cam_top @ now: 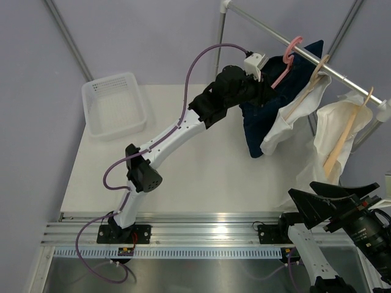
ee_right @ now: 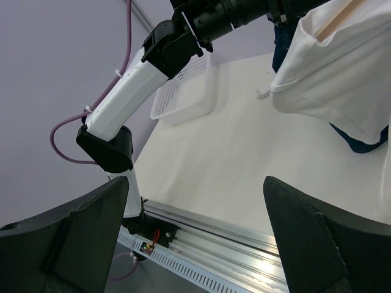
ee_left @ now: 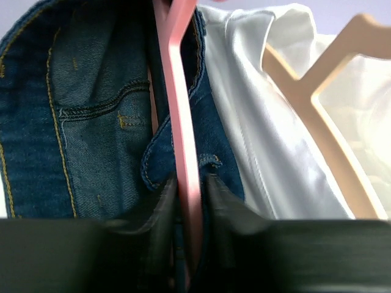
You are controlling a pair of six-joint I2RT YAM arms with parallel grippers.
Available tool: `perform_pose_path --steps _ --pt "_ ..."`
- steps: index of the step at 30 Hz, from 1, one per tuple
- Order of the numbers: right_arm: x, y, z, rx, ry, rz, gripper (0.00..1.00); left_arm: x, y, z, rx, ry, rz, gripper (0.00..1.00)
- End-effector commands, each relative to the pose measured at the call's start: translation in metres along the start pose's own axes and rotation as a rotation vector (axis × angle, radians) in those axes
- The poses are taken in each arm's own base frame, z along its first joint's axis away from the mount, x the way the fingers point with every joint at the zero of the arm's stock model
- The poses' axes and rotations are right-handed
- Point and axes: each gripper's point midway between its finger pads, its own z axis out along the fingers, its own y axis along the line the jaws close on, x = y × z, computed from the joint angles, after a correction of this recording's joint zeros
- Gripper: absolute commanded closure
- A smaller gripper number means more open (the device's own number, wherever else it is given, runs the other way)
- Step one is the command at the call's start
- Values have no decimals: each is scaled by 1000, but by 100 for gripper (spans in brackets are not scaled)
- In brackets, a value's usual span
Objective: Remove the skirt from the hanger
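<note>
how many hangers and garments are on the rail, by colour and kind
pink plastic hanger: 1
light wooden hangers: 2
dark blue denim skirt: 1
white garments: 2
total: 6

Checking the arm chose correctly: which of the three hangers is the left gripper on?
The pink hanger, leftmost on the rail, carrying the denim skirt. The left gripper grips it; the two wooden hangers hold white garments.
</note>
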Motion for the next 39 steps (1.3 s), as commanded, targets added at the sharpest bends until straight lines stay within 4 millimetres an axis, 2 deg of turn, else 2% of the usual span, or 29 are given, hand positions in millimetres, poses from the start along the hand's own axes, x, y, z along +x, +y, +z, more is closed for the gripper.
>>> perform_pose_path --steps 1,2,4,8,9,16,19,29,32,35,37,38,39 --pt "51 -25 -17 130 195 85 0 -48 -10 -9 33 -123 25 80" --pt "51 -25 -17 131 195 86 1 -54 -8 -12 26 -135 21 93" --pt "51 -26 -17 134 194 83 1 -64 -6 -16 12 -157 8 99" --pt "51 -29 -15 149 194 85 1 -93 -4 -33 4 -221 -20 100" --pt "50 -31 -14 154 191 84 0 -106 -8 -41 9 -250 -20 100" --pt "50 -34 -11 165 190 88 1 -163 -26 -80 39 -378 -30 100" --pt "50 -35 -9 163 190 87 0 -171 -31 -91 54 -388 -34 100" --pt "52 -39 4 153 214 93 1 -159 -38 -105 69 -317 -55 100" --pt "53 -45 10 167 242 74 1 -155 -42 -118 58 -284 -54 100" --pt "54 -51 23 165 274 63 1 -149 -43 -140 33 -247 -32 100" --pt "54 -53 31 154 288 59 1 -145 -45 -161 12 -229 -21 100" --pt "55 -54 39 137 302 63 0 -140 -44 -169 -3 -208 -11 100" --pt "55 -54 42 127 308 64 1 -125 -38 -170 -22 -169 -15 100"
